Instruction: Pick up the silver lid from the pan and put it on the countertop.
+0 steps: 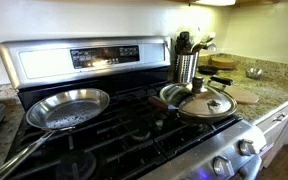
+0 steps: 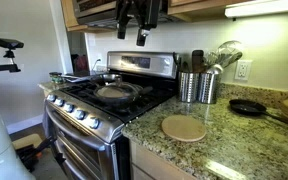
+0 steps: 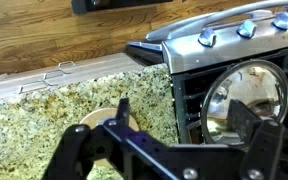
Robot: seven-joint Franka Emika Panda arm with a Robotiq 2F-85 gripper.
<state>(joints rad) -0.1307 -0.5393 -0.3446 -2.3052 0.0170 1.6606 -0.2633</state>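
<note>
The silver lid (image 1: 208, 103) sits on the dark pan (image 1: 189, 117) at the front of the black stove, on the side nearest the countertop (image 1: 274, 88). The lid also shows in an exterior view (image 2: 113, 92) and in the wrist view (image 3: 246, 92). My gripper (image 2: 141, 36) hangs open and empty high above the stove, well clear of the lid. In the wrist view its two dark fingers (image 3: 169, 140) are spread wide, with the lid below the right finger. The speckled granite countertop (image 3: 54, 115) lies beside the stove.
A shiny silver frying pan (image 1: 69, 108) sits on another burner. On the countertop stand metal utensil canisters (image 2: 197, 87), a round tan trivet (image 2: 184, 127), a second dark pan (image 2: 247, 106) and a small bowl (image 1: 254, 72). The stove's knobs (image 3: 239, 30) line its front edge.
</note>
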